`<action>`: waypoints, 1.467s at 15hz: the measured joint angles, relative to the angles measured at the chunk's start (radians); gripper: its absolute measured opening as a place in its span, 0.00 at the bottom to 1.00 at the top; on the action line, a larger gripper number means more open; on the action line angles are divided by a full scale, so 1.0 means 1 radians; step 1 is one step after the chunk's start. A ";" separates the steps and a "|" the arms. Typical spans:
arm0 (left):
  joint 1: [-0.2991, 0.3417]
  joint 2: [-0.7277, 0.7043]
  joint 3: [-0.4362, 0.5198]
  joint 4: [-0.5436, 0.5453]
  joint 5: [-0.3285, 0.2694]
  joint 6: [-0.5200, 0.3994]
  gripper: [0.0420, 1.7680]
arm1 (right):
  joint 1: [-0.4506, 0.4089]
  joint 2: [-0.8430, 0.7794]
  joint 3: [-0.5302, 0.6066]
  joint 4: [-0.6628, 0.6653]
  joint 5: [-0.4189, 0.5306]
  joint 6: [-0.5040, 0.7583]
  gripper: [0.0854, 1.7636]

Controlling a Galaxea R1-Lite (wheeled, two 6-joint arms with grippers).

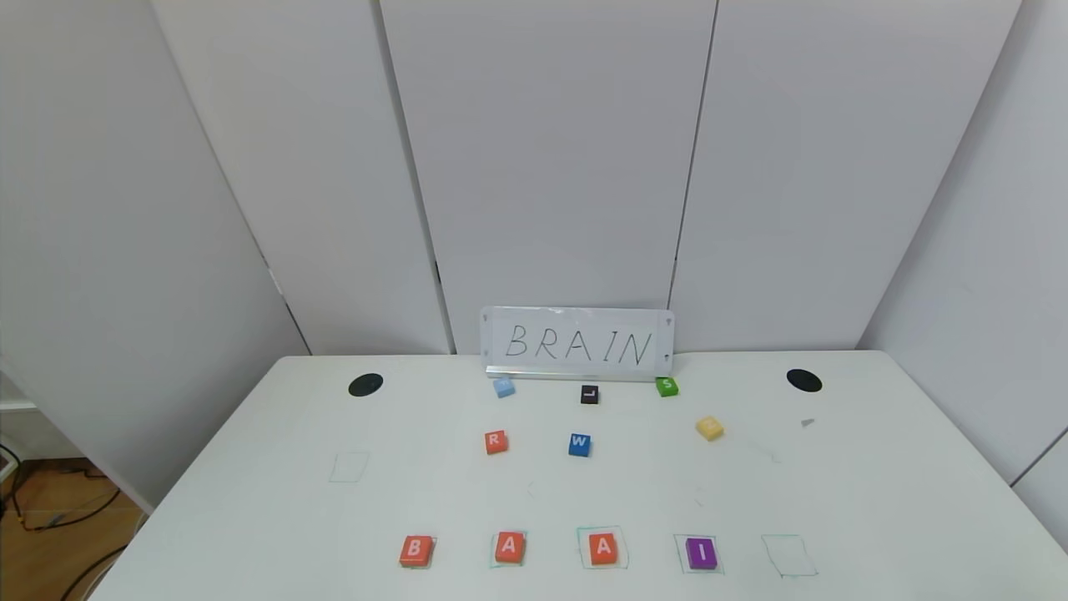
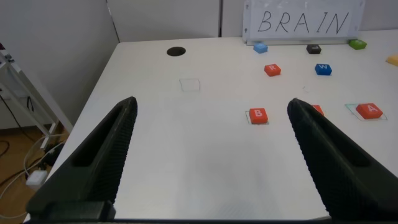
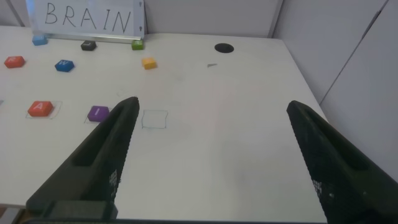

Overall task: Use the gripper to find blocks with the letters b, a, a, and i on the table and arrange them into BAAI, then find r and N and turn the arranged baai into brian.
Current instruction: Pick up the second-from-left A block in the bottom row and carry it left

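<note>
White panels back the table, where the sign reading BRAIN sets the target. In front of the sign, the blocks form a near row spelling BAAI, left to right. r and N wait between sign and row. Left gripper and right gripper hang wide open, empty, short of the row.

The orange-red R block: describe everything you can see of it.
The R block is a small, flat, orange-red square with a white capital R on its top face, matte and foam-like in look. It lies flat on the white table, slightly rotated, in the middle row left of the blue W block and behind the B-A-A-I row. Nothing touches it but the table; neither gripper is near.
</note>
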 joint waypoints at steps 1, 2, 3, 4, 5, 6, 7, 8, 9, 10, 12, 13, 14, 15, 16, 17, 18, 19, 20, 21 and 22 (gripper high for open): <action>0.000 0.000 0.000 0.000 0.000 0.000 0.97 | 0.000 0.000 0.000 0.000 0.000 0.000 0.97; 0.000 0.000 0.000 0.000 0.000 0.000 0.97 | 0.000 0.000 0.000 0.000 0.000 0.000 0.97; 0.000 0.000 0.000 0.000 0.000 0.000 0.97 | 0.000 0.000 0.000 0.000 0.000 0.000 0.97; 0.000 0.000 0.000 0.001 0.000 0.000 0.97 | 0.000 0.000 0.000 0.000 0.000 0.000 0.97; 0.000 0.000 0.000 0.004 0.000 0.000 0.97 | 0.000 0.000 0.000 0.000 0.000 0.000 0.97; 0.000 0.000 0.000 0.005 0.000 0.000 0.97 | 0.000 0.000 0.000 0.000 0.000 0.000 0.97; 0.000 0.000 -0.001 0.005 0.000 0.001 0.97 | 0.000 0.000 0.000 0.000 0.000 0.000 0.97; 0.000 0.000 -0.001 0.005 0.000 0.000 0.97 | 0.000 0.000 0.000 0.000 0.000 0.000 0.97; 0.000 0.000 -0.001 0.006 0.000 0.001 0.97 | 0.000 0.000 0.000 0.000 0.000 0.000 0.97; 0.000 0.000 -0.002 0.006 0.000 0.001 0.97 | 0.000 0.000 0.000 0.000 0.000 0.000 0.97; 0.000 0.000 -0.002 0.002 0.000 0.000 0.97 | 0.000 0.000 0.000 0.000 0.000 0.000 0.97; 0.000 0.000 -0.001 0.000 0.000 0.000 0.97 | 0.000 0.000 0.000 0.000 0.000 0.000 0.97; 0.000 0.000 -0.001 0.000 0.000 0.000 0.97 | 0.000 0.000 0.000 -0.002 0.000 0.000 0.97; 0.000 0.000 0.000 0.000 0.000 0.000 0.97 | -0.001 0.000 0.000 -0.001 -0.001 0.000 0.97; 0.000 0.000 0.000 0.002 0.001 0.000 0.97 | -0.001 0.000 0.000 -0.002 0.000 0.000 0.97; 0.000 0.000 -0.004 0.012 0.001 0.001 0.97 | -0.002 0.000 -0.002 -0.001 -0.001 0.002 0.97; 0.000 0.000 -0.012 0.014 -0.004 0.003 0.97 | -0.002 0.000 -0.016 0.005 0.000 0.002 0.97; 0.000 0.001 -0.029 0.020 -0.011 0.004 0.97 | -0.002 0.003 -0.047 0.021 0.002 0.002 0.97; 0.000 0.007 -0.059 0.029 -0.016 0.004 0.97 | -0.002 0.016 -0.089 0.048 0.003 0.002 0.97; 0.000 0.025 -0.093 0.045 -0.019 0.004 0.97 | -0.001 0.039 -0.132 0.069 0.006 0.002 0.97; 0.000 0.054 -0.133 0.052 -0.023 0.004 0.97 | 0.000 0.073 -0.169 0.082 0.008 0.002 0.97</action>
